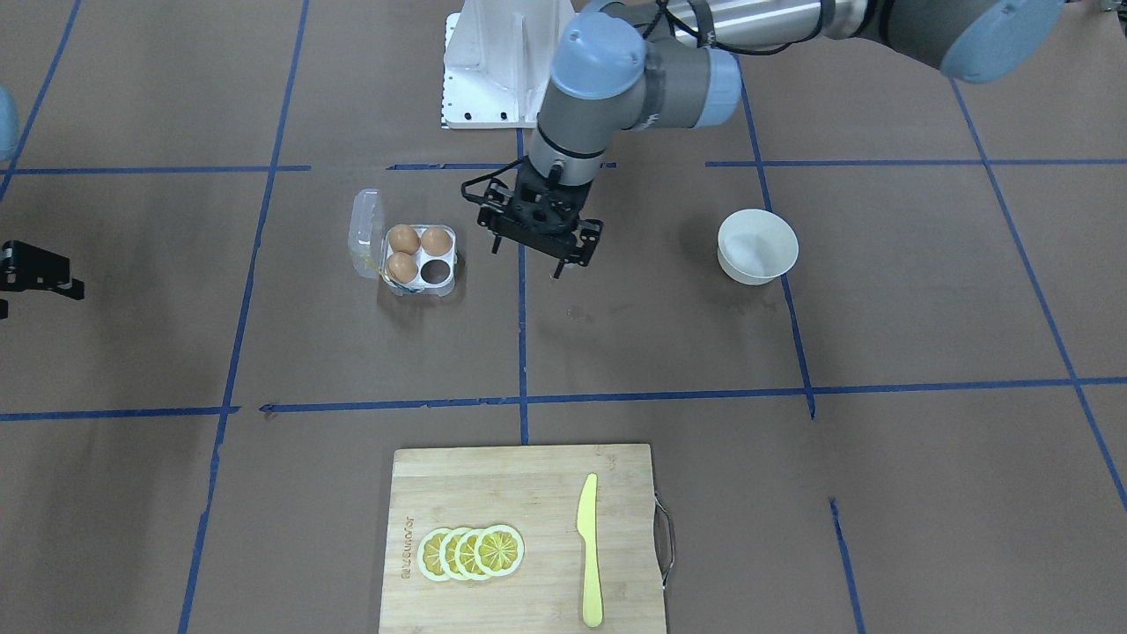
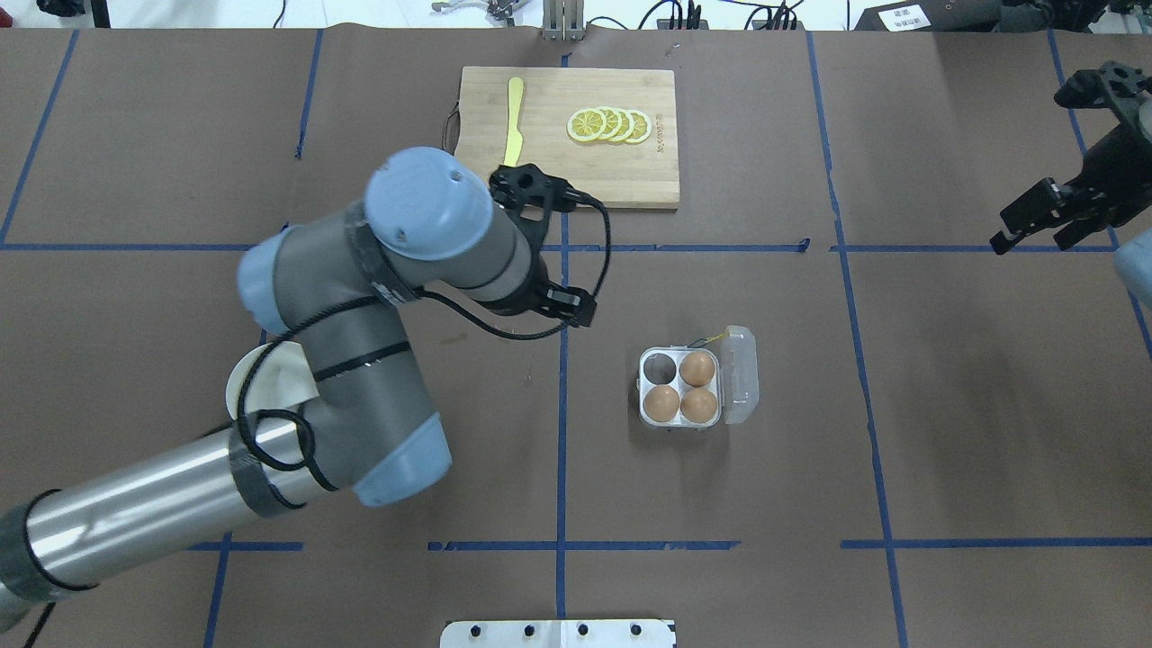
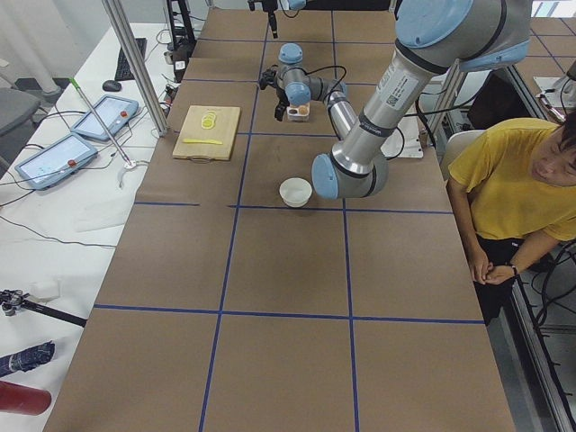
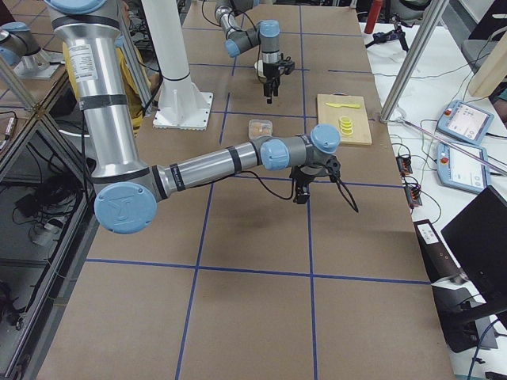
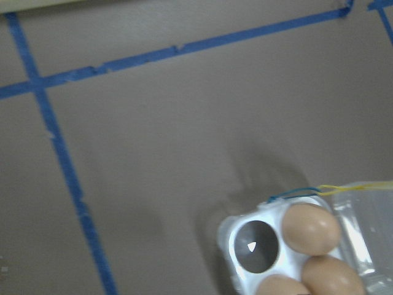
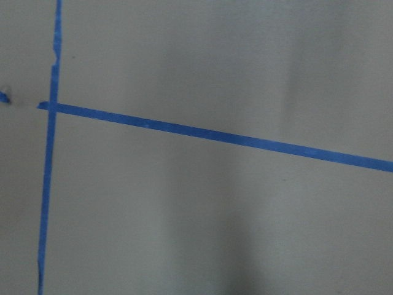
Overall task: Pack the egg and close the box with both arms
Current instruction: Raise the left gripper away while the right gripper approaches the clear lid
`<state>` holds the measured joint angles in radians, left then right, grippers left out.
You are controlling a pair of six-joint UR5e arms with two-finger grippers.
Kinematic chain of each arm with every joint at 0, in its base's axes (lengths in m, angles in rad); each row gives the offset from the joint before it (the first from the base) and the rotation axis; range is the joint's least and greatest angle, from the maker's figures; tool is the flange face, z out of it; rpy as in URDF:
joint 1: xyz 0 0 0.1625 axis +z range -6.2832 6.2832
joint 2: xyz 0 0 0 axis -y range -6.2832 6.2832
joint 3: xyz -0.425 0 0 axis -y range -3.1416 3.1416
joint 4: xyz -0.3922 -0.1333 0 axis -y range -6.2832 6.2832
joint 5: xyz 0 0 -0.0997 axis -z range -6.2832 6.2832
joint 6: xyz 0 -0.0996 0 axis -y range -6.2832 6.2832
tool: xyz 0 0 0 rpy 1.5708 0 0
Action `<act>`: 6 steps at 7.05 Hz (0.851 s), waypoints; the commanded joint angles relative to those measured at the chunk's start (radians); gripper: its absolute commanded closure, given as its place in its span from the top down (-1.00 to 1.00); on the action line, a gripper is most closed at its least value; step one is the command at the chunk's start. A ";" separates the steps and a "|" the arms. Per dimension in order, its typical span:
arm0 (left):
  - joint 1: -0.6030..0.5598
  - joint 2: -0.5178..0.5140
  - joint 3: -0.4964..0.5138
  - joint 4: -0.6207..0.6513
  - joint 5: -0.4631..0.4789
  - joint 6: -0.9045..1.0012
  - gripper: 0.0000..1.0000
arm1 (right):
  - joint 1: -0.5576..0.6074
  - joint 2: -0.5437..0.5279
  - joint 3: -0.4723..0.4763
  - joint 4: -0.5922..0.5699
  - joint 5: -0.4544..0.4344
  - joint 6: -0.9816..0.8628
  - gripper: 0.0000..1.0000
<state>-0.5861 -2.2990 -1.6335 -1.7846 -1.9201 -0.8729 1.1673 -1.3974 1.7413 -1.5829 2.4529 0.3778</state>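
Overhead exterior view: the clear box (image 2: 644, 389) sits on the table (image 2: 810, 432) with its lid open. It holds 3 matching brown eggs (image 2: 697, 368) and 1 empty cell. The left gripper (image 1: 530, 253) hangs beside the box, fingers spread and empty. The right gripper (image 2: 1030, 241) hovers well apart, fingers also spread.

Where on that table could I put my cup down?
Bare paper lies between the carton and the board, and between the bowl and the board. It's crowded between carton and bowl, where the left gripper hangs.
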 commanded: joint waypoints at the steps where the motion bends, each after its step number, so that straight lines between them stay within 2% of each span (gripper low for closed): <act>1: -0.195 0.129 -0.060 0.002 -0.132 0.218 0.78 | -0.221 -0.012 0.020 0.398 -0.204 0.524 0.23; 2: -0.248 0.172 -0.066 0.002 -0.149 0.282 0.78 | -0.312 -0.018 0.018 0.488 -0.254 0.678 -0.99; 6: -0.290 0.202 -0.069 0.002 -0.149 0.333 0.78 | -0.420 0.014 0.055 0.489 -0.307 0.729 -1.00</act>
<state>-0.8708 -2.1011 -1.7050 -1.7825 -2.0688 -0.5597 0.7735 -1.3991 1.7845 -1.0948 2.1545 1.0809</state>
